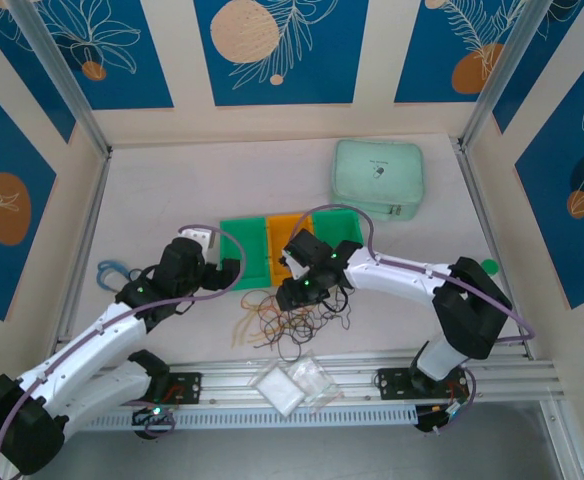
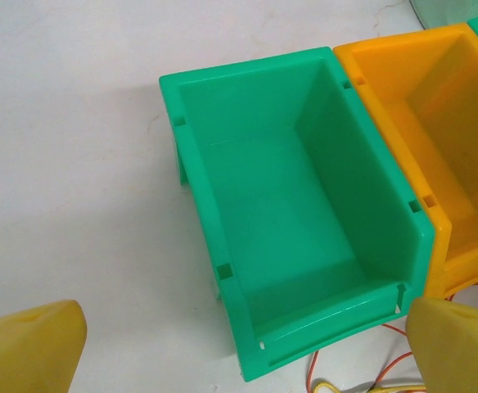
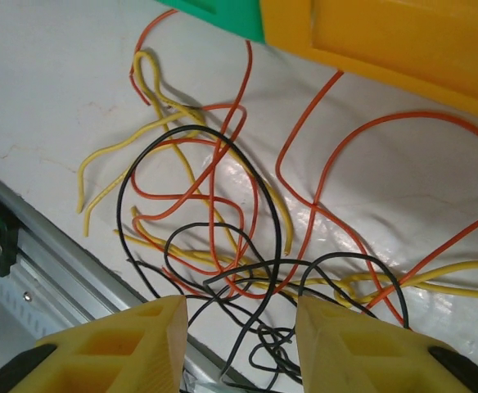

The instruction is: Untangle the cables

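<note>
The cables (image 1: 292, 318) lie in a loose tangle of black, orange and pale yellow strands on the table, just in front of the bins. In the right wrist view the cables (image 3: 223, 205) cross over one another. My right gripper (image 3: 239, 344) hangs low over the tangle's far edge, jaws apart, with black strands running through the gap and nothing pinched. From above, the right gripper (image 1: 299, 290) sits at the pile's far side. My left gripper (image 1: 228, 272) stands wide open and empty over the front lip of the left green bin (image 2: 198, 188). A few cable ends (image 2: 386, 378) show there.
Three bins stand in a row: green (image 1: 242, 250), orange (image 1: 282, 235), green (image 1: 337, 225). A mint zip case (image 1: 377, 180) lies behind them. Clear plastic bags (image 1: 292, 385) rest on the metal rail (image 3: 51, 262) at the near edge. A blue loop (image 1: 112, 270) lies at the far left.
</note>
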You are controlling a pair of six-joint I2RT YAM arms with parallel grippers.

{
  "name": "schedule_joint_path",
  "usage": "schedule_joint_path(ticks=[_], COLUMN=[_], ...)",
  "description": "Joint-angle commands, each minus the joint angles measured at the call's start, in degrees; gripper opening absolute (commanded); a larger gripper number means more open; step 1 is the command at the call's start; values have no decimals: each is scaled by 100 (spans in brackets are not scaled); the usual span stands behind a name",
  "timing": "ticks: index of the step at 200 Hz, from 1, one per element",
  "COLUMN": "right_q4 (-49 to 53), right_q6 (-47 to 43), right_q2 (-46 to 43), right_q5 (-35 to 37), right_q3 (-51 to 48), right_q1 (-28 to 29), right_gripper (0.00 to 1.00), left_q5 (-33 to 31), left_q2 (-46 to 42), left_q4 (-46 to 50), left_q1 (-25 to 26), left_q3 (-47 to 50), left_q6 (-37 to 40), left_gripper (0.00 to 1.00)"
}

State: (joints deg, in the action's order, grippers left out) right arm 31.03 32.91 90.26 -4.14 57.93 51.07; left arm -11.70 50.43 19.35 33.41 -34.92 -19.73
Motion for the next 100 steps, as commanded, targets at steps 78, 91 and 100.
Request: schedule_joint_path(ticks=[78, 91, 100], right_q4=[-60, -6, 74], right_q6=[16, -16, -59], right_q2=[502, 423, 307], right_q5=[-47, 6, 103], right_q3=[374, 409, 433], right_q1=[51, 48, 51], right_gripper=[17, 10, 5], left_q5=[-15, -9, 14], left_q2=[282, 315, 331], left_q4=[-159, -184, -191], left_q1=[57, 56, 60], left_q3=[-118, -132, -159], left_q6=[-49, -32, -15], left_gripper=[97, 96, 95])
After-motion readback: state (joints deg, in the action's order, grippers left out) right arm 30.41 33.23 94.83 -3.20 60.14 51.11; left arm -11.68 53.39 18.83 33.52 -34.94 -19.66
